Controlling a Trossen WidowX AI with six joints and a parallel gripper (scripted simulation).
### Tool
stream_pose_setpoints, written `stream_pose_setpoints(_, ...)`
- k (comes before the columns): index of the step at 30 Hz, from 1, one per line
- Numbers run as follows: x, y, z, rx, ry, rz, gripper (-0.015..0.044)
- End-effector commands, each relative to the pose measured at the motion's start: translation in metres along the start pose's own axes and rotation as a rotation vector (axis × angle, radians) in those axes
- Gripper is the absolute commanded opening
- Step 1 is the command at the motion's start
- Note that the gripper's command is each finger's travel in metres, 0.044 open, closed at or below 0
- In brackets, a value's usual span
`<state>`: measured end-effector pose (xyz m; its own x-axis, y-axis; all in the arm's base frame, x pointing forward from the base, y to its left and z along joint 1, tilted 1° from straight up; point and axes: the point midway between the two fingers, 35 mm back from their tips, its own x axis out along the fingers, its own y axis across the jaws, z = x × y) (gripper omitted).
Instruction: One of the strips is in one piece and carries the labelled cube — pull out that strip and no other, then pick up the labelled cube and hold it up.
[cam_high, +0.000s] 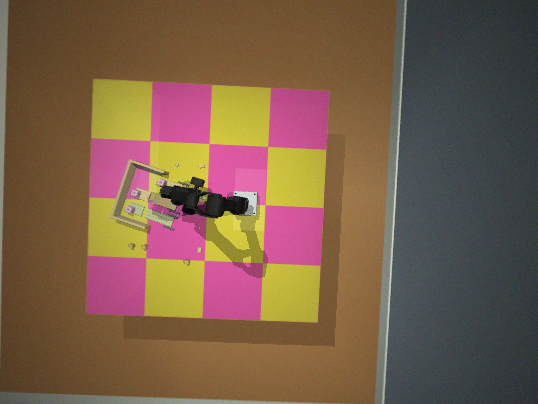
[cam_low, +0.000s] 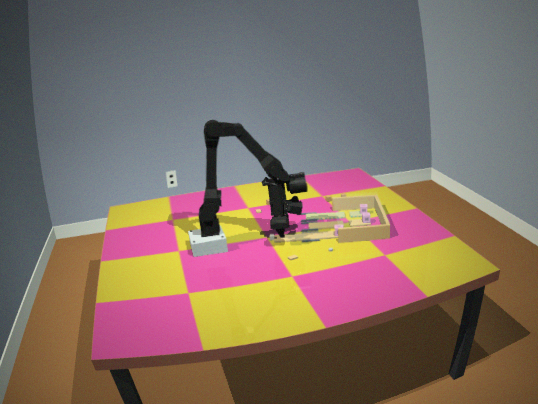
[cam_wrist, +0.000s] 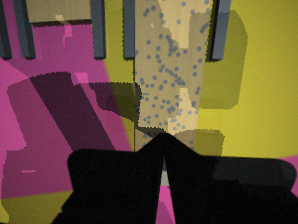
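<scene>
My gripper (cam_wrist: 164, 137) (cam_low: 281, 233) is low over the table, shut on the near end of a tan strip with blue dots (cam_wrist: 165, 75) (cam_low: 311, 236). The strip runs from my fingertips back between grey-blue rails (cam_wrist: 220, 30) toward the open wooden tray (cam_high: 121, 189) (cam_low: 365, 234). A pink cube (cam_high: 161, 182) (cam_low: 336, 228) rides on this strip and stands further out of the tray than the other two pink cubes (cam_high: 135, 192) (cam_high: 129, 209). No cube's label can be read. In the top view the arm hides my fingers.
Two more strips (cam_high: 159, 216) (cam_wrist: 57, 10) lie beside the held one. Small loose bits (cam_high: 131, 245) (cam_high: 187, 261) (cam_low: 293, 257) are scattered on the checkered table. The white arm base (cam_high: 247, 202) (cam_low: 207, 243) stands behind me.
</scene>
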<state>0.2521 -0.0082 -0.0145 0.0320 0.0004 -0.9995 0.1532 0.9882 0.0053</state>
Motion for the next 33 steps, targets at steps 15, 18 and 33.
stream_pose_setpoints(15,0.004,0.0,-0.035,0.004,0.032,-0.002,0.0)
stream_pose_setpoints(18,0.004,0.0,-0.04,0.004,0.033,-0.002,0.0)
stream_pose_setpoints(33,0.004,0.0,-0.059,0.004,0.035,-0.002,0.0)
